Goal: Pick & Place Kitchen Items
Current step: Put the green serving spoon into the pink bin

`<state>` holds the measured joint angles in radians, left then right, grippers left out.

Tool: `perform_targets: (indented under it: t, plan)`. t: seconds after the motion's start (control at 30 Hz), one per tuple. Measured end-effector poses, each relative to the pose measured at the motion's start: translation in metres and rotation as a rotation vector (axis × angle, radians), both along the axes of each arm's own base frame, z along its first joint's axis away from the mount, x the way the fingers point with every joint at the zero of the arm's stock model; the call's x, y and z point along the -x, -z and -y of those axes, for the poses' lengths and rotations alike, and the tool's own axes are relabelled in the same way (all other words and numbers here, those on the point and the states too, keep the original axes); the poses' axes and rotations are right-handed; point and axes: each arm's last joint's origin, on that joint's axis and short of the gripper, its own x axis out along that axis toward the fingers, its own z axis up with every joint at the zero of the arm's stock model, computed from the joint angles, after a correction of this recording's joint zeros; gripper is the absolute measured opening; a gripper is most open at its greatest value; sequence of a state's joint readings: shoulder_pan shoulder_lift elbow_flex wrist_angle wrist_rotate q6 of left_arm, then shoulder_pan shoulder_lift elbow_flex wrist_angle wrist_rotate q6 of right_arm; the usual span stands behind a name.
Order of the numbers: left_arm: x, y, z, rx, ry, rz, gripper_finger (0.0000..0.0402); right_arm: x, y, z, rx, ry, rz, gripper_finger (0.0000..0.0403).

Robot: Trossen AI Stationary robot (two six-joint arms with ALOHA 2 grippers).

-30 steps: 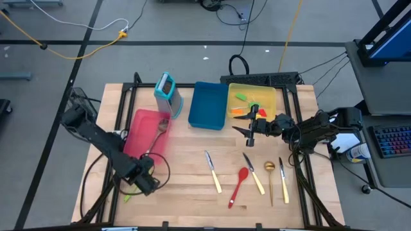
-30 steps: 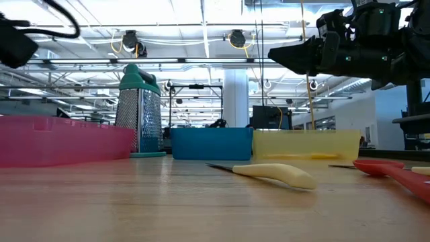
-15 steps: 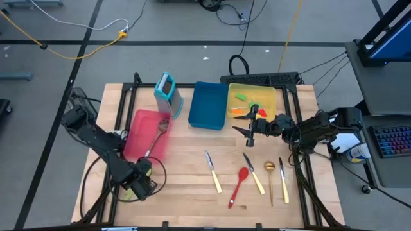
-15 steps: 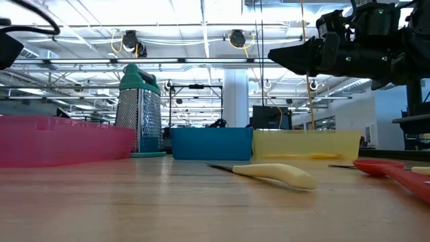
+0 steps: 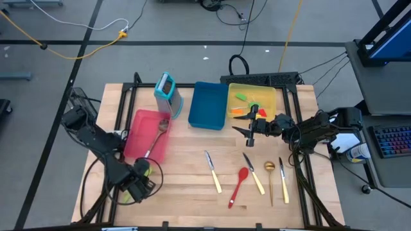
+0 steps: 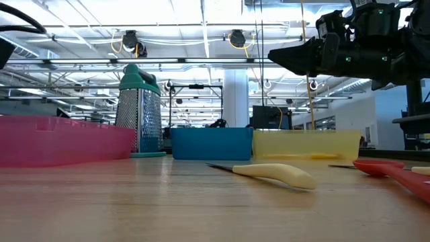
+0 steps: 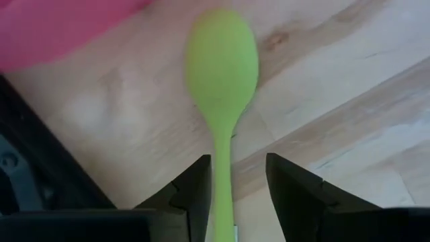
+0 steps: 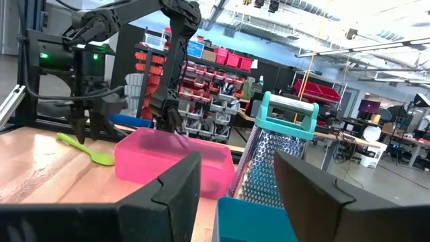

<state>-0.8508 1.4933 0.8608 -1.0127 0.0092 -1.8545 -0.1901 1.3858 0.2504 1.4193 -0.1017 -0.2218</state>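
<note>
Grey concrete floor point(image 5: 160, 38) all round the wooden table point(image 5: 186, 186), crossed by a yellow cable point(image 5: 83, 48) and black cables point(image 5: 221, 9). Right of the table, a keyboard point(image 5: 390, 140). Beyond it, white ceiling trusses point(image 6: 201, 64), strip lights point(image 6: 121, 17), shelving with red bins point(image 8: 225, 64).

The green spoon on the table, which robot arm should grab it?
The left. Its hand is right over the green spoon, open fingers either side of the handle. The right hand hangs open by the yellow tray, far away.
</note>
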Motion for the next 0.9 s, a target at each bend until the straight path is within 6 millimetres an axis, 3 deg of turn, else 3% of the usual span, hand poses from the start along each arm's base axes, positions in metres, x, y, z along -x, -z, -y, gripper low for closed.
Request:
perform_targets:
  t: [0.2, 0.43, 0.7, 0.8, 0.9]
  plan:
    - [-0.001, 0.004, 0.003, -0.005, 0.032, 0.078, 0.0147, 0.0, 0.0, 0.0, 0.0, 0.0, 0.001, 0.018]
    - [0.014, 0.032, -0.01, 0.014, -0.049, -0.022, 0.0147, 0.0, 0.0, 0.0, 0.0, 0.0, 0.002, 0.018]
    - [0.012, 0.036, -0.008, 0.046, -0.025, 0.023, 0.0147, 0.0, 0.0, 0.0, 0.0, -0.001, 0.004, 0.018]
    - [0.011, 0.037, -0.007, 0.063, -0.03, 0.048, 0.0129, 0.0, 0.0, 0.0, 0.0, 0.0, 0.004, 0.018]
    - [0.009, 0.037, -0.006, 0.071, -0.054, 0.063, 0.0081, 0.0, 0.0, 0.0, 0.0, 0.0, 0.002, 0.018]
